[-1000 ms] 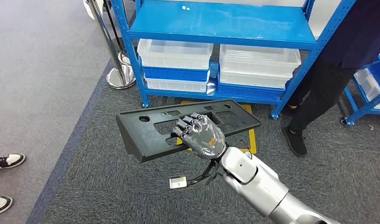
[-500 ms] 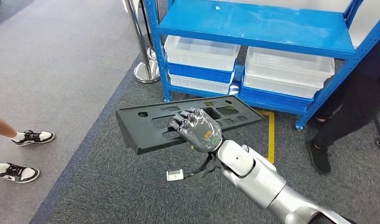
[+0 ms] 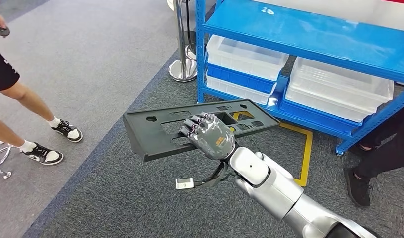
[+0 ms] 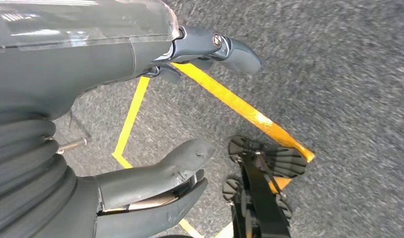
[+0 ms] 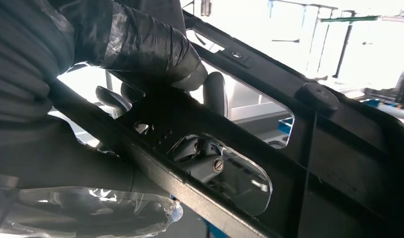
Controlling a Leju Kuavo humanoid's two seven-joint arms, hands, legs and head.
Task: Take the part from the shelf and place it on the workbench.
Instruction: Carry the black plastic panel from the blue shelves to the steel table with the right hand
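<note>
The part [image 3: 155, 131] is a long, flat black plastic panel with several cut-outs, held level above the grey carpet in front of the shelf. My right hand [image 3: 210, 136] grips it near its middle, fingers curled over the top through a cut-out. The right wrist view shows the part [image 5: 339, 148] from beneath, with dark fingers [image 5: 140, 44] wrapped round a bar of it. My left hand [image 4: 91, 59] hangs over the floor with thumb and fingers apart and nothing between them.
A blue shelf [image 3: 309, 29] stands at the upper right with white bins [image 3: 247, 57] on its low tier. A steel post base [image 3: 182, 69] sits beside it. One person's legs [image 3: 26, 99] are at the left, another's dark leg [image 3: 383, 153] at the right. Yellow tape [image 3: 304, 153] marks the carpet.
The whole picture has swung: the shelf slides to the right and a person at the left comes into sight. My right hand and the part keep their place in view.
</note>
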